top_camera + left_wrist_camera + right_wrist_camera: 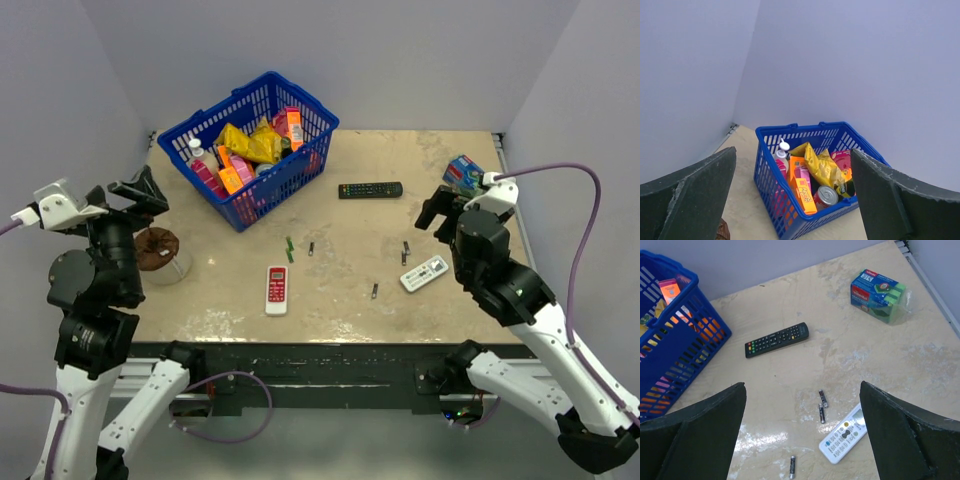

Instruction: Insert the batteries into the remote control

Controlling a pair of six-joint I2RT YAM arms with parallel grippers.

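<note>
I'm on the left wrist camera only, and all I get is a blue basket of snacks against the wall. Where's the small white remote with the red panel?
Observer: The remote control lies face up near the front edge of the table, nearer the arms than the basket, with nothing touching it.
Operator: And the cells for it?
Observer: The batteries lie loose on the table. Two green ones and a dark one are just beyond the remote control, and three dark ones lie further right, near a second white remote.
</note>
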